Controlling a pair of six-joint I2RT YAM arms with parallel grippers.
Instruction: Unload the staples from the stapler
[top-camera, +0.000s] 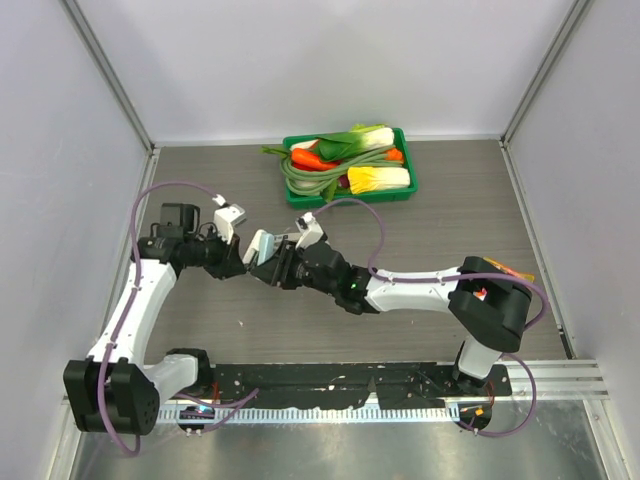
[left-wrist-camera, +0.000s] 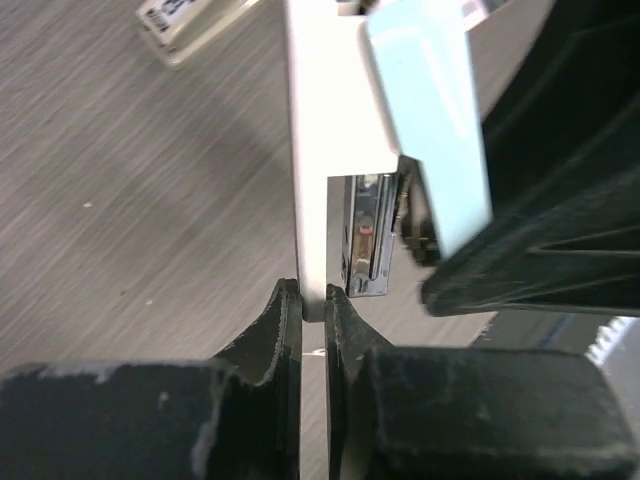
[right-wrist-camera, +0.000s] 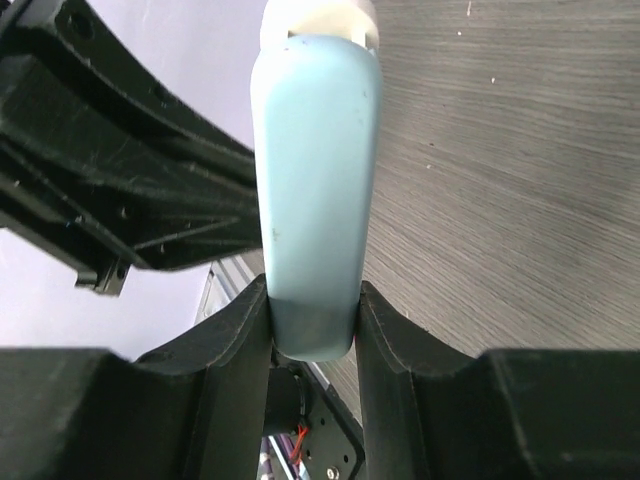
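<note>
Left gripper (left-wrist-camera: 312, 322) is pinched nearly shut on the thin white base plate of the stapler (left-wrist-camera: 312, 150), its two fingers (left-wrist-camera: 275, 335) pressed against either face of the plate's edge. Right gripper (right-wrist-camera: 315, 320) is clamped on the rounded end of the pale blue top arm, a pad on each side with no gap showing.

Between the two holds the stapler (right-wrist-camera: 315, 180) is hinged open: in the left wrist view the blue arm swings away from the white base, and the metal channel (left-wrist-camera: 365, 240) shows between them with a small orange piece inside. Whether any staples sit in that channel I cannot tell.

From above, the stapler (top-camera: 262, 246) hangs off the table (top-camera: 450, 220), left of centre, with the left gripper (top-camera: 240, 262) and right gripper (top-camera: 278, 266) meeting on it from opposite sides.

A small white object with a dark printed label (left-wrist-camera: 190, 25) lies on the table just beyond. A green tray (top-camera: 380, 197) of vegetables stands well apart at the far edge.
</note>
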